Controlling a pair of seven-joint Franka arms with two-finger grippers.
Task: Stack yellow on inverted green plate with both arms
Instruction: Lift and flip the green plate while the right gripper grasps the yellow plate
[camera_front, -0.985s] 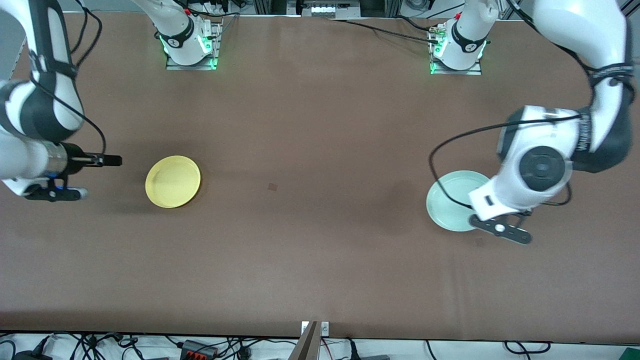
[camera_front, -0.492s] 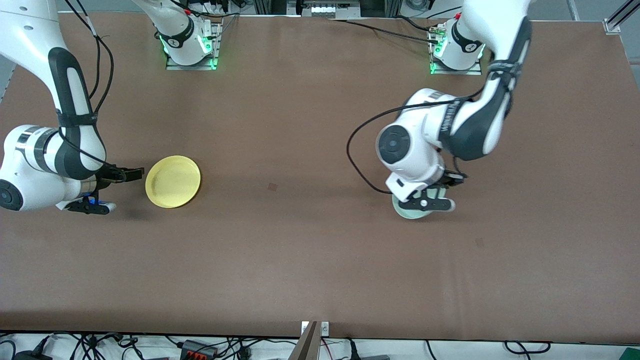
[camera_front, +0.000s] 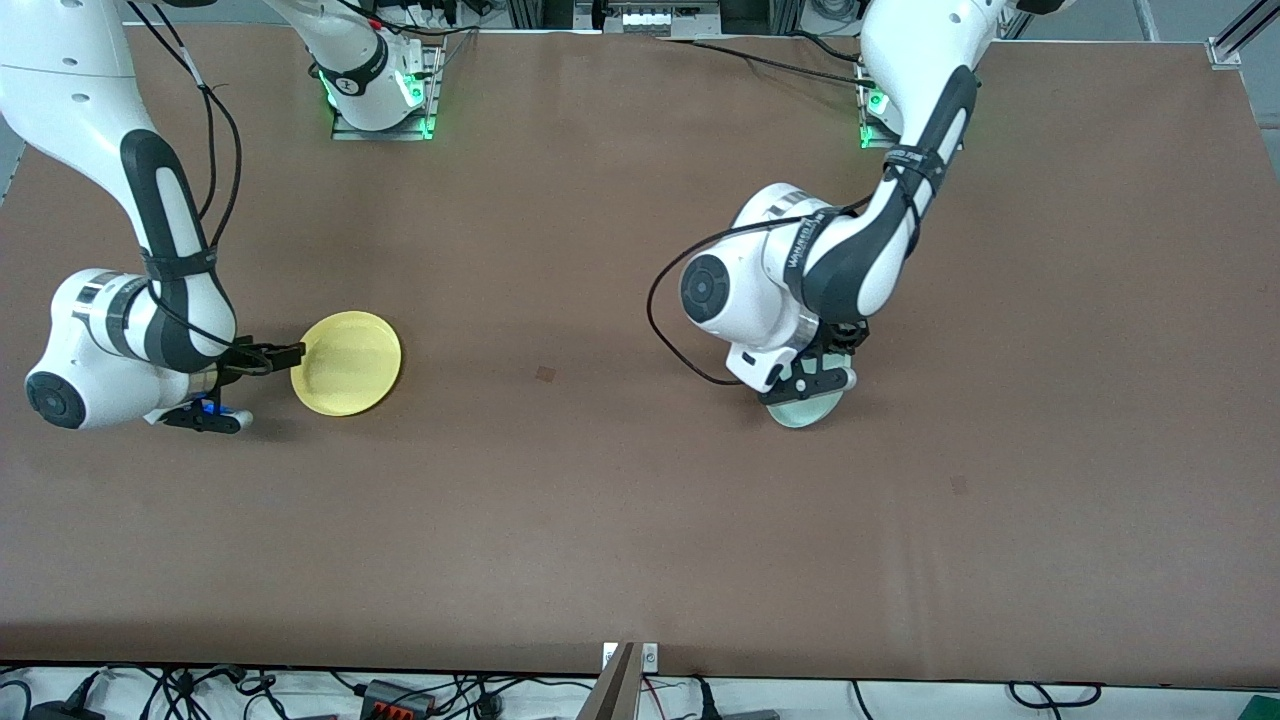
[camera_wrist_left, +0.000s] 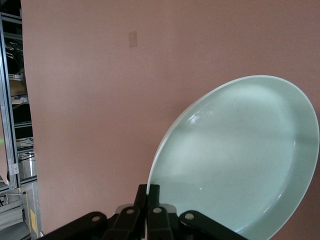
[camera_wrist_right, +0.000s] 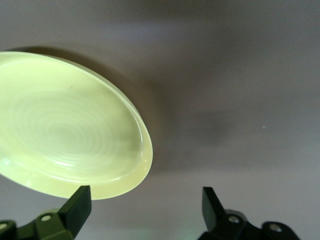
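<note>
The yellow plate (camera_front: 346, 363) lies right way up on the brown table toward the right arm's end; it also shows in the right wrist view (camera_wrist_right: 65, 130). My right gripper (camera_front: 297, 353) is open and low beside the plate's rim, on the side toward the right arm's end, with the rim just off one finger (camera_wrist_right: 77, 205). My left gripper (camera_wrist_left: 153, 192) is shut on the rim of the pale green plate (camera_wrist_left: 240, 160). It holds the plate tilted on edge above the table. In the front view the plate (camera_front: 805, 412) is mostly hidden under the left wrist.
A small dark mark (camera_front: 545, 373) sits on the table (camera_front: 620, 520) between the two plates. The arm bases (camera_front: 380, 95) (camera_front: 880, 110) stand along the edge farthest from the front camera. Cables hang below the nearest edge.
My left arm has carried the green plate from the left arm's end toward the table's middle, tilting it up. My right gripper has moved in to the yellow plate's rim.
</note>
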